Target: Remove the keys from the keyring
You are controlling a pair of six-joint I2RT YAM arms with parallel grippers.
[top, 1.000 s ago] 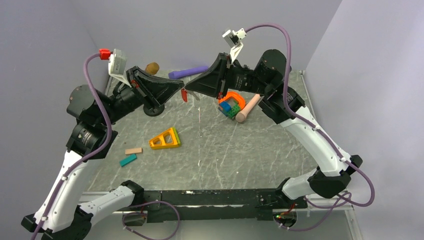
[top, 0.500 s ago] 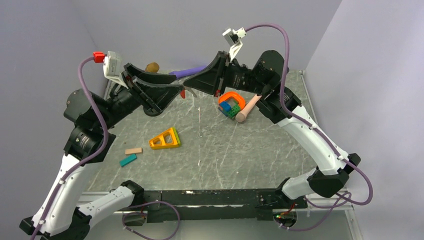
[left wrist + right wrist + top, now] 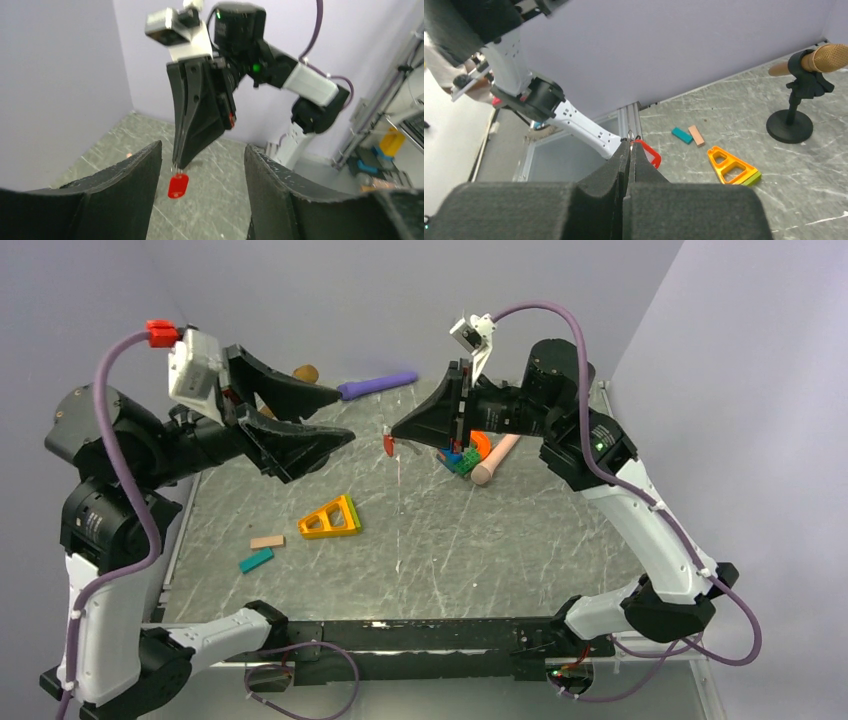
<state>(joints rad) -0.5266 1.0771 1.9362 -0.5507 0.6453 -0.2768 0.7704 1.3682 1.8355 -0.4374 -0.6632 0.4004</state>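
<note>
Where right gripper [image 3: 394,432] pinches keyring [image 3: 630,134], keys [image 3: 178,185] dangle (red).

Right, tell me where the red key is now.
In the top view the red key hangs mid-air from the tip of the shut right hand, between the open left hand and the orange loop.

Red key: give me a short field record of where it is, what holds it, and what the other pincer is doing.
item: red key, dangling in the air above the table
holder: right pincer, shut on the keyring just above the key
other arm: left pincer, open, empty, facing the key but apart from it
task state: key not yet off the keyring
</note>
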